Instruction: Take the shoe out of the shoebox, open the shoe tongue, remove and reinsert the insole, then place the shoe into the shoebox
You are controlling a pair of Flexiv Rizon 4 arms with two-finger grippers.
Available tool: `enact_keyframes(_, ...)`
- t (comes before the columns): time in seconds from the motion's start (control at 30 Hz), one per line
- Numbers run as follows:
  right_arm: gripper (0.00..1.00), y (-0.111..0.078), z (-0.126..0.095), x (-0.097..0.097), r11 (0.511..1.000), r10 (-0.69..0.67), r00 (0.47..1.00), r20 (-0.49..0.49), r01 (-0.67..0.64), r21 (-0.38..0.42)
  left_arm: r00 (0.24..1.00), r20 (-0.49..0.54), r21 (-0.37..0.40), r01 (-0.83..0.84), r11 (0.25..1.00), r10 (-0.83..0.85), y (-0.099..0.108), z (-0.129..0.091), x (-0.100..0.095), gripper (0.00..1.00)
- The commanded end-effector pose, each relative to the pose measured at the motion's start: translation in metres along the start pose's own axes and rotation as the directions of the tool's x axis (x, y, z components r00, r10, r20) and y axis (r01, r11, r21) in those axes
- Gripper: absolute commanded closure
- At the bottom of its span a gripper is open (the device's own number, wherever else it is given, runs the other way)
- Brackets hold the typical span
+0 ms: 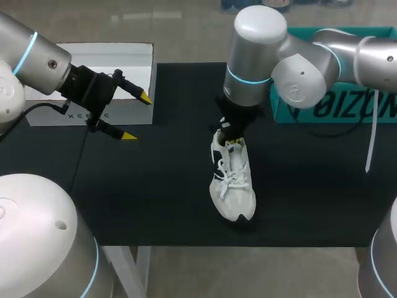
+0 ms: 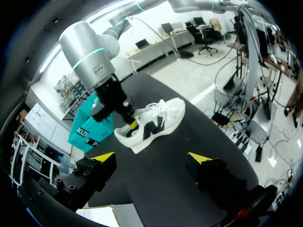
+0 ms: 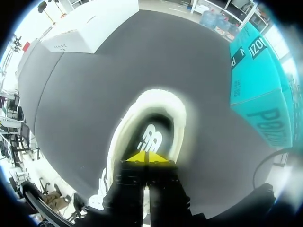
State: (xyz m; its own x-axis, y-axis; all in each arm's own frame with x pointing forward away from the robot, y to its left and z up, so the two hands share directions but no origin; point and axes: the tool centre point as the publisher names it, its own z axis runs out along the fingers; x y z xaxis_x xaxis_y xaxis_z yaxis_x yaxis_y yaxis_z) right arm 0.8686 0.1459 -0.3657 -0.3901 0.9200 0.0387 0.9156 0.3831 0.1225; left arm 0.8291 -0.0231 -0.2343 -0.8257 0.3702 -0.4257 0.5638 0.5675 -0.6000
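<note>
Our right gripper [image 3: 147, 157] has its yellow tips pressed together, down in the heel opening of the white shoe [image 1: 232, 180], right at the insole [image 3: 150, 137]; we cannot tell if it pinches anything. The shoe sits mid-table [image 1: 155, 205], toe toward the near edge. Our left gripper [image 1: 136, 117] hangs wide open and holds nothing, beside the white box [image 1: 118, 62]. The teal box [image 1: 282, 112] stands at the far right, with bare table between shoe and both boxes.

place: robotics lab | evidence: left arm [image 1: 37, 59], right arm [image 1: 298, 68] above a black work table [image 1: 155, 205]
</note>
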Motion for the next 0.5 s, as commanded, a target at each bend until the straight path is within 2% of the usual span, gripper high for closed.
enact_keyframes(0.03,0.00,-0.006,-0.004,0.004,1.000,-0.004,1.000,-0.020,0.004,-0.004,1.000,-0.003,-0.003,-0.001,1.000,0.000,0.000,0.000,0.000,0.00)
enact_keyframes(0.23,0.00,-0.012,-0.008,0.012,1.000,-0.003,0.999,-0.041,0.002,-0.010,1.000,-0.003,-0.003,-0.001,1.000,0.000,0.000,0.000,0.000,0.00)
enact_keyframes(0.37,0.00,-0.018,-0.006,0.009,1.000,0.009,0.999,-0.041,-0.009,-0.007,1.000,-0.003,-0.003,-0.001,1.000,0.000,0.000,0.000,0.000,0.00)
enact_keyframes(0.5,0.00,-0.018,-0.013,0.007,1.000,0.002,0.999,-0.034,-0.003,-0.023,1.000,-0.003,-0.003,-0.001,1.000,0.000,0.000,0.000,0.000,0.00)
